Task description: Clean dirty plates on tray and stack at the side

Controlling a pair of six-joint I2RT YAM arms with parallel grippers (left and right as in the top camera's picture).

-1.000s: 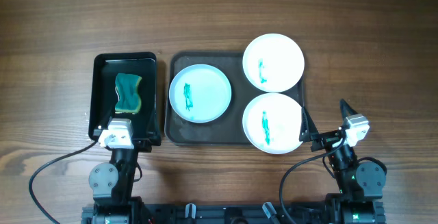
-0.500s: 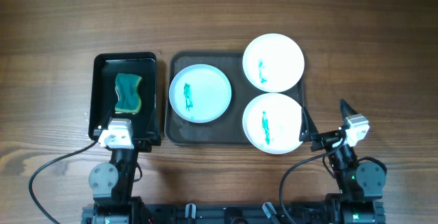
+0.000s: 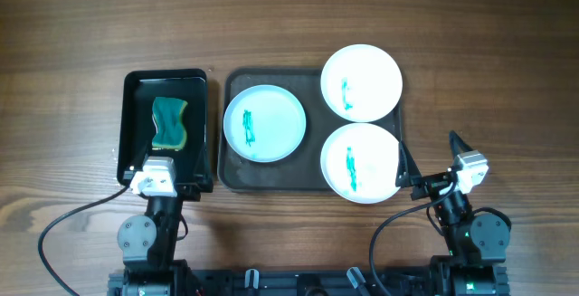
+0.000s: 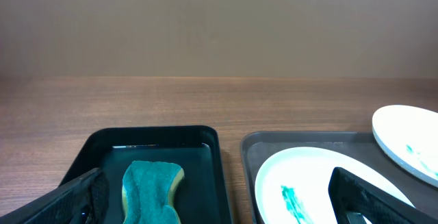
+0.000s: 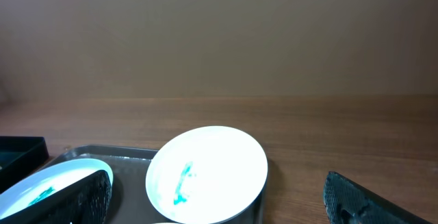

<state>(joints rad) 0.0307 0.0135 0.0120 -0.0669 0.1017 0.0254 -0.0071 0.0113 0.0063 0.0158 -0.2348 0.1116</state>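
Three white plates with teal smears lie on the dark grey tray [image 3: 271, 176]: one at its left [image 3: 264, 123], one at the far right [image 3: 362, 82] overhanging the rim, one at the near right [image 3: 360, 163]. My left gripper [image 3: 167, 171] is open and empty at the near end of the small black tray. My right gripper [image 3: 429, 154] is open and empty just right of the near right plate. The left wrist view shows the left plate [image 4: 321, 186] ahead of the open gripper [image 4: 219, 203]. The right wrist view shows the far right plate [image 5: 209, 172] ahead of the open gripper [image 5: 215, 207].
A teal sponge [image 3: 169, 123] lies in a glossy black tray [image 3: 131, 124] left of the grey tray; it also shows in the left wrist view [image 4: 152, 190]. Bare wooden table lies beyond and to both sides of the trays.
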